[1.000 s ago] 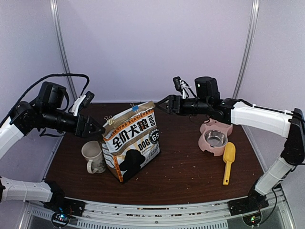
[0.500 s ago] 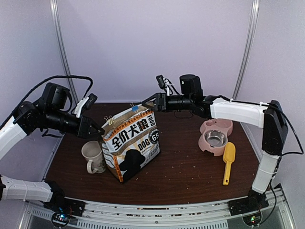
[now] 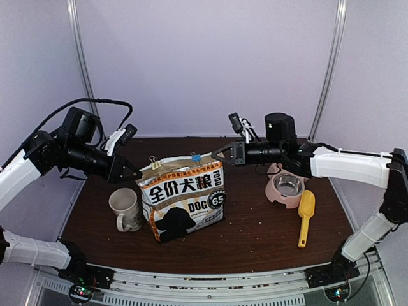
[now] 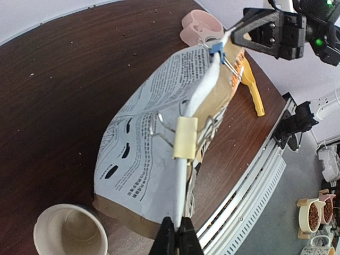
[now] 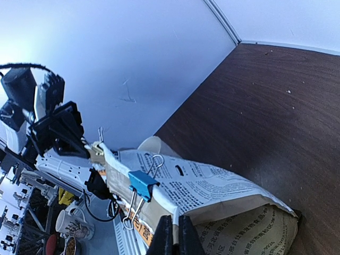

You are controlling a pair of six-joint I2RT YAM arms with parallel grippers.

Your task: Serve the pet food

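Note:
A brown paper DOG FOOD bag (image 3: 185,201) stands upright mid-table, its folded top held closed by a yellow binder clip (image 4: 185,138) and a blue binder clip (image 5: 141,183). The pet food is hidden inside it. My left gripper (image 4: 179,234) is shut on the left end of the folded top, just past the yellow clip; in the top view the left gripper (image 3: 136,174) is level with the bag's top. My right gripper (image 5: 175,228) is shut on the right end, beside the blue clip, and the top view shows the right gripper (image 3: 220,156) at that corner.
A cream mug (image 3: 125,207) stands just left of the bag. A pink pet bowl (image 3: 288,185) with a steel insert sits at the right, with a yellow scoop (image 3: 306,213) lying in front of it. Pale crumbs dot the brown table (image 3: 255,236).
Both grippers have closed on the ends of the bag's folded top. The right arm swung in to the bag's right corner. The bag has turned to face front and shifted slightly right.

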